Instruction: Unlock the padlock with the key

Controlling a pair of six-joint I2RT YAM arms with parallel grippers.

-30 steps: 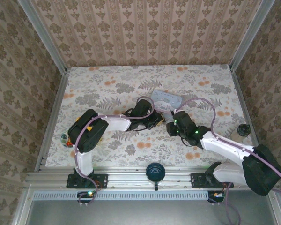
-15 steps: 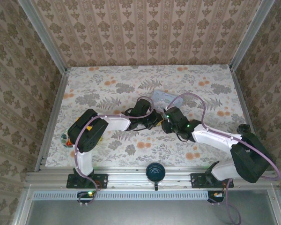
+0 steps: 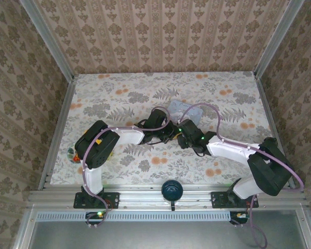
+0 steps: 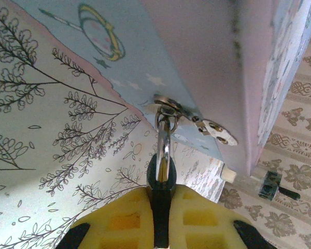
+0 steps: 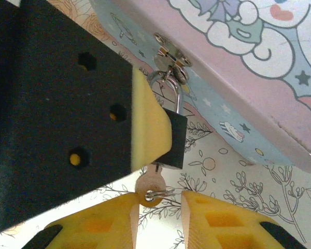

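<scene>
The padlock point(image 5: 175, 137) hangs by its thin shackle point(image 4: 164, 140) from the hasp point(image 5: 171, 52) on the front of the pale blue cartoon tin point(image 5: 238, 88), which lies flat near the middle of the flowered bench point(image 3: 119, 98). The left claw point(image 4: 160, 193) is clamped on the dark body of the lock, yellow pads pressed to either side of it, holding it steady below the hasp.

The key point(image 5: 149, 184) is seated in the bottom of the lock, with its round head and small ring sticking out underneath. The right claw point(image 5: 159, 206) comes up from below with its fingers a little apart. The key's head sits between the tips, close against one pad with a gap on the other side, so I would not call it a firm pinch.

To my eye the step in hand is taking hold of the key to turn it. Next, the right claw needs to close squarely on the key's head and then roll the wrist about the key's axis, while the left claw keeps the body from twisting. After that, the shackle has to come free.
</scene>
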